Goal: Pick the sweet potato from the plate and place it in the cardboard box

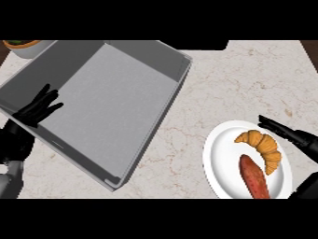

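Head view, only one available.

Sweet potato [255,177] on white plate [220,154], lower right of marble counter [244,84]. Reddish-brown, long axis running roughly near-to-far with slight tilt, near end down toward view's bottom edge. Sharing the plate with a croissant [265,145], which lies just beyond and right of it, close, possibly touching at one end; cannot tell for sure.

Right hand [285,130] at the plate's far-right rim, fingers straight and apart, holding nothing. Pointing up-left across the plate edge, right next to the croissant. Sweet potato lies below-left of the fingertips, i.e. nearer the robot's body than the hand. Right forearm entering from the lower-right corner, dark wrist bent over the plate's right side.

Left hand [38,108] well apart from the plate, resting over the left wall of the box [113,102], fingers spread, nothing held. Box reads grey here, open-topped, wide, tilted diagonally across the counter's left half. Small bowl [25,46] at the top-left corner, behind the box.

Judgement: right hand clearly the nearer one. Needs to pull back toward the body and come down across the potato's long axis, avoiding the croissant. Pick not yet begun.
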